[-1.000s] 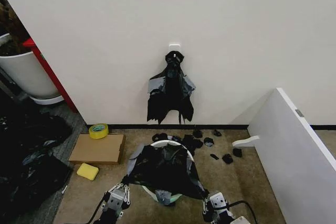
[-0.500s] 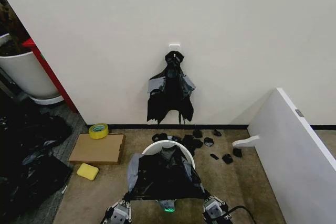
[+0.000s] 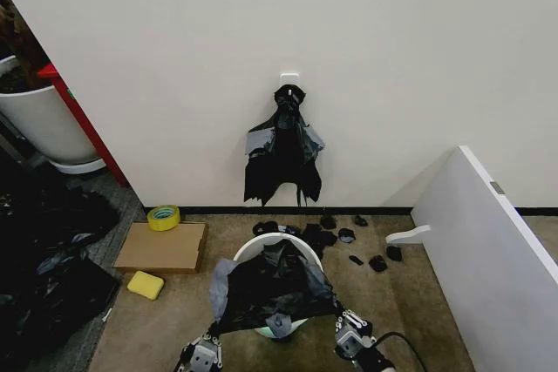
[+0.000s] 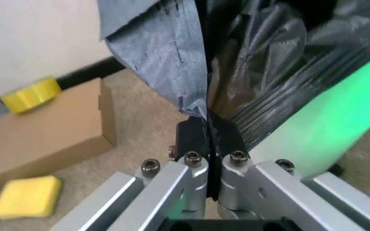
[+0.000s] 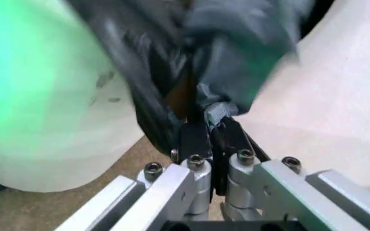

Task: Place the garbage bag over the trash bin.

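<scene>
Head view, lower centre of the frame: the left gripper (image 3: 207, 348) and the right gripper (image 3: 349, 337) sit at the bottom edge, one at each near corner of the garbage bag (image 3: 275, 287), which is spread as a dark sheet between them. In the left wrist view the left gripper's jaws are pressed together on a fold of the black film (image 4: 205, 96); in the right wrist view the right gripper (image 5: 209, 137) is likewise clamped on a bunched edge of the bag (image 5: 191, 72). Just beyond the grippers, toward the middle of the frame, the trash bin (image 3: 253, 247) stands on the carpet beneath the sheet, its cream rim showing as an arc at the far side and a patch of its wall below the near hem. The deciding relation is that the bag's held edge runs left to right across the frame, on the near side of the bin, with the two grippers about equally close to the rim on either flank; the far rim is bare, so the sheet appears to drape the opening rather than wrap it. Farther back, at frame centre, a bunch of black bags (image 3: 283, 158) hangs on the wall.
</scene>
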You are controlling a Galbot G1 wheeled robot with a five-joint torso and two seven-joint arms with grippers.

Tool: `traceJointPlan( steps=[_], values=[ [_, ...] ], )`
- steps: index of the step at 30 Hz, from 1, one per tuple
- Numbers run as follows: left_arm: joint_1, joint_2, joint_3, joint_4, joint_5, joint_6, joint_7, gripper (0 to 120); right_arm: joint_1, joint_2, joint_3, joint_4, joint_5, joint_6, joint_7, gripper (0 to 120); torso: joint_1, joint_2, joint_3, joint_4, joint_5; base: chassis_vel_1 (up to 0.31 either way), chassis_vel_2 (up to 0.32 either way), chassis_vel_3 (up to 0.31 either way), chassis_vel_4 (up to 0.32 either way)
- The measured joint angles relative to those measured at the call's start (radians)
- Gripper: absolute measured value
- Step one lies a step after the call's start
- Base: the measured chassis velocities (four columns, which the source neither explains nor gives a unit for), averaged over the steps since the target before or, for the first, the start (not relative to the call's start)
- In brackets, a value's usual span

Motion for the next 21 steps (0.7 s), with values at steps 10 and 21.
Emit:
traceJointPlan(
  steps=[10,21],
  values=[
    [-0.001,0.009,0.012,0.005,-0.012,-0.003,0.008,0,-0.048,-0.050,0.003,0.083,0.020,0.002,0.001,0,0.000,0.000,0.000,-0.0001,-0.0004,0.000,0.000,0.000,0.000],
    [-0.031,0.001,0.027,0.043,-0.033,-0.007,0.018,0,-0.005,-0.014,0.029,-0.061,-0.077,0.084,-0.023,0,0.000,0.000,0.000,-0.0001,-0.0002,0.000,0.000,0.000,0.000]
  ],
)
